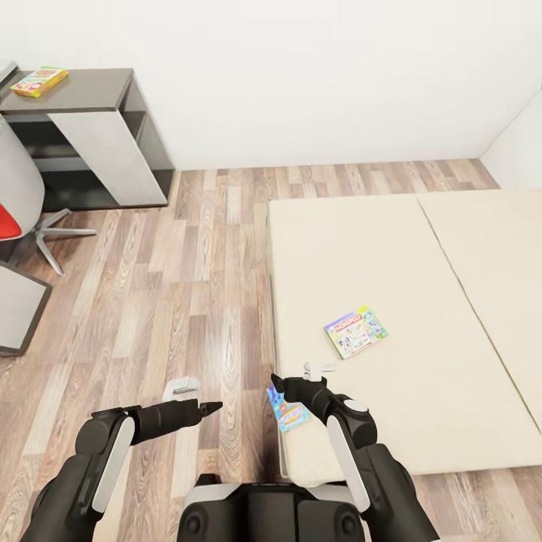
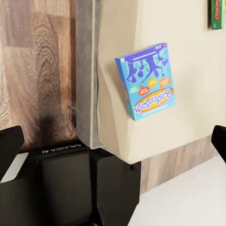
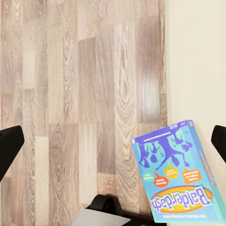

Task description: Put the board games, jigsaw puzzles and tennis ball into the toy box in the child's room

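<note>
Both end effectors, left [image 1: 214,407] and right [image 1: 275,385], gaped wide. Between them, the blue board game [image 1: 289,412] lay at the bed's [image 1: 391,248] near-left corner.

The blue board game [image 2: 147,81] lying at the edge of the bed [image 1: 391,256] carries the title "Balderdash" in white-edged dark blue letters on an orange oval, legible in both wrist views [image 3: 180,173]; the smaller print on its orange bubbles is too fine to read. In the left wrist view, the dark robot body [image 2: 61,150] below the bed bears the word "GALAXEA AI". The pale board game [image 1: 355,331] farther up the bed shows a red logo band whose letters are too small to make out. The yellow-green board game [image 1: 39,80] on the table [image 1: 83,90] has large lettering that stays unreadable.
</note>
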Tool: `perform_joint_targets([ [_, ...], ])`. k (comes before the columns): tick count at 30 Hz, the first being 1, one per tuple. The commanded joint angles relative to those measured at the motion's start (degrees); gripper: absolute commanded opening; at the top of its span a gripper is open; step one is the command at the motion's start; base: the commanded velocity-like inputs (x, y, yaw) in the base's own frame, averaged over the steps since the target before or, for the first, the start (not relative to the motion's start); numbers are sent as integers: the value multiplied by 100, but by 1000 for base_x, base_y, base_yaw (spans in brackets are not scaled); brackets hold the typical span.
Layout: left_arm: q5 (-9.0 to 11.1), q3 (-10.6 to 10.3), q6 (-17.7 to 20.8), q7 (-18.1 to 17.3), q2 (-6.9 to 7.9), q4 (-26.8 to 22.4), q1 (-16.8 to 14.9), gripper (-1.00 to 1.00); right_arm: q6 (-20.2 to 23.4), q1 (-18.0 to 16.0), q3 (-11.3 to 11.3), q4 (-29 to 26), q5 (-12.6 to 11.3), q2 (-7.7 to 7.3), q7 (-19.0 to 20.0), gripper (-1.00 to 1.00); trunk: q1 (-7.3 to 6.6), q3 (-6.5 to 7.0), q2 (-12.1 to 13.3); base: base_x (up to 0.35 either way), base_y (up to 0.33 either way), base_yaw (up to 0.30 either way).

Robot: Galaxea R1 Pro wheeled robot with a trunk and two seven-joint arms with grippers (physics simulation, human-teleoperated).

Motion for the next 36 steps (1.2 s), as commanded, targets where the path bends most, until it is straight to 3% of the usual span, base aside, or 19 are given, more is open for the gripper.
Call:
perform_joint_targets([
  [1,23,7,40,-4,0,-3,-4,100,30,-1,-5,-7,-15,2,8,100,4,3,-9,0,0,0],
  [36,25,7,34,2,0,-3,-5,100,-49,0,3,-3,29,2,3,100,4,337,-9,0,0,0],
])
